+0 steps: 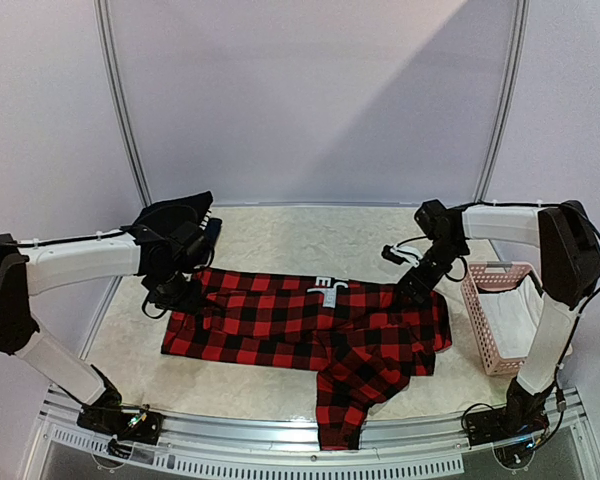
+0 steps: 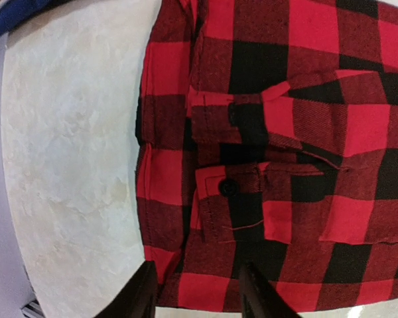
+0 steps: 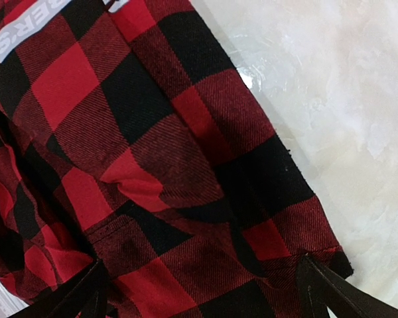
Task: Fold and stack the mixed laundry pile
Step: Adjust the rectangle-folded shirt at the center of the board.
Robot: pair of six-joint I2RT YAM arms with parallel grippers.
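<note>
One worktop point(image 1: 280, 235) carries the plaid shirt point(image 1: 300, 320), spread flat, one sleeve trailing off the near edge. My right end effector point(image 3: 199, 291) gapes over one end and my left end effector point(image 2: 199, 295) stands parted over the hem, both empty. I judge that sleeve's drag may skew the fold.

The red-and-black plaid flannel shirt point(image 1: 310, 330) is showing soft, matt woven cloth with a fine diagonal twill and a slightly fuzzy nap. Its small round black button point(image 2: 228, 188) is looking like smooth plastic, and its white printed label point(image 3: 26, 30) is lying flat and smooth. The off-white marbled table top point(image 1: 280, 240) is looking smooth, with a faint sheen. The pink slatted plastic basket point(image 1: 485, 340) is appearing hard and evenly matt. The dark folded clothes point(image 1: 165, 215) are reading as soft, dull cloth. The white arm shells point(image 1: 80, 262) are giving off a light plastic gloss, the ribbed metal rail point(image 1: 280, 440) is glinting, and the black fingers point(image 2: 140, 299) of the left gripper point(image 2: 198, 301) are looking matt.
</note>
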